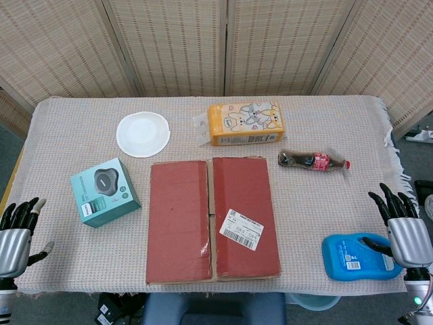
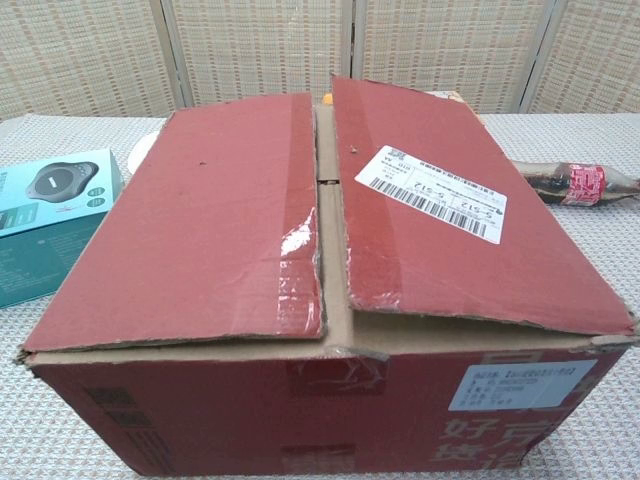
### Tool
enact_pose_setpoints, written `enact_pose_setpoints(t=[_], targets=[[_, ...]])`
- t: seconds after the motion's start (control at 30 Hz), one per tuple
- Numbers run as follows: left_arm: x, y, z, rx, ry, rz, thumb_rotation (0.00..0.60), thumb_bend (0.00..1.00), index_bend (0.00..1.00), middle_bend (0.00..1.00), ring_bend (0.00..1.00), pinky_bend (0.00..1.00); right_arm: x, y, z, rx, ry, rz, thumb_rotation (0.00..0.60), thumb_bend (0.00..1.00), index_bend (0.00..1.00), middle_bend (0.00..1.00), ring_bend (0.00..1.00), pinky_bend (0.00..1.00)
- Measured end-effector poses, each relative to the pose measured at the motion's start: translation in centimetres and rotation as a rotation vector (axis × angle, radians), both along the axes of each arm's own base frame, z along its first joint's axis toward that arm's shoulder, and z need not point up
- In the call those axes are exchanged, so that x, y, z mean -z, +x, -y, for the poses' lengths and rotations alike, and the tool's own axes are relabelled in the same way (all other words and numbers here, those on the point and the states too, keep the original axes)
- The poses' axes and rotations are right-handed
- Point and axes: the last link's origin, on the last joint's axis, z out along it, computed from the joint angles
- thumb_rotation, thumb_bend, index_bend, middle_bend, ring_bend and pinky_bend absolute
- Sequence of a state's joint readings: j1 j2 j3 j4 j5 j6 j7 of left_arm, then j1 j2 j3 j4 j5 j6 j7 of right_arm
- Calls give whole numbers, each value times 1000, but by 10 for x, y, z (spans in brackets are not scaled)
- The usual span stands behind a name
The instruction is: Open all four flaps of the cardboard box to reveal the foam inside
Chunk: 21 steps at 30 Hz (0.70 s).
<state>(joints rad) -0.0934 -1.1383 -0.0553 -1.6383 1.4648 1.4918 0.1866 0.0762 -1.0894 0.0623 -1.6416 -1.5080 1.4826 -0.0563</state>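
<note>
- Red-brown cardboard box [image 1: 213,220] sits mid-table at the near edge, between the teal carton [image 1: 105,191] and the blue bottle [image 1: 360,256].
- Both top flaps, the left flap [image 2: 205,220] and the right flap [image 2: 455,210], lie down with a slim seam gap; no foam shows, so by my reading all four flaps are left to open.
- Left hand [image 1: 17,233] hovers at the table's left edge, fingers spread, holding nothing.
- Right hand [image 1: 404,230] hovers beside the blue bottle, fingers spread and empty; whether it touches the bottle is unclear.

Silver-backed left hand [image 1: 17,237] and right hand [image 1: 406,233], black fingers [image 1: 389,203].
</note>
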Motion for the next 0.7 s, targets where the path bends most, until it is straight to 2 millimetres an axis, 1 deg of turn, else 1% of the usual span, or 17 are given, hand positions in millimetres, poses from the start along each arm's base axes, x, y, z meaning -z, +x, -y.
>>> enact_pose_setpoints(t=[0.3, 0.43, 0.6, 0.7], targets=[[0, 0, 2, -6, -2, -1, 600, 278, 77, 87, 102, 0, -1, 1, -1, -8, 13, 5, 600, 52, 112, 33, 121, 68], [-1, 1, 2, -11, -2, 2, 600, 277, 86, 87, 102, 0, -2, 4, -2, -28, 26, 12, 600, 52, 112, 44, 126, 68], [-4, 4, 1, -4, 4, 4, 600, 277, 89, 87, 103, 0, -7, 17, -1, -89, 65, 31, 600, 52, 112, 52, 129, 68], [-5, 6, 1, 0, 6, 6, 600, 277, 92, 87, 105, 0, -11, 33, 2, -147, 110, 33, 600, 52, 112, 53, 129, 68]])
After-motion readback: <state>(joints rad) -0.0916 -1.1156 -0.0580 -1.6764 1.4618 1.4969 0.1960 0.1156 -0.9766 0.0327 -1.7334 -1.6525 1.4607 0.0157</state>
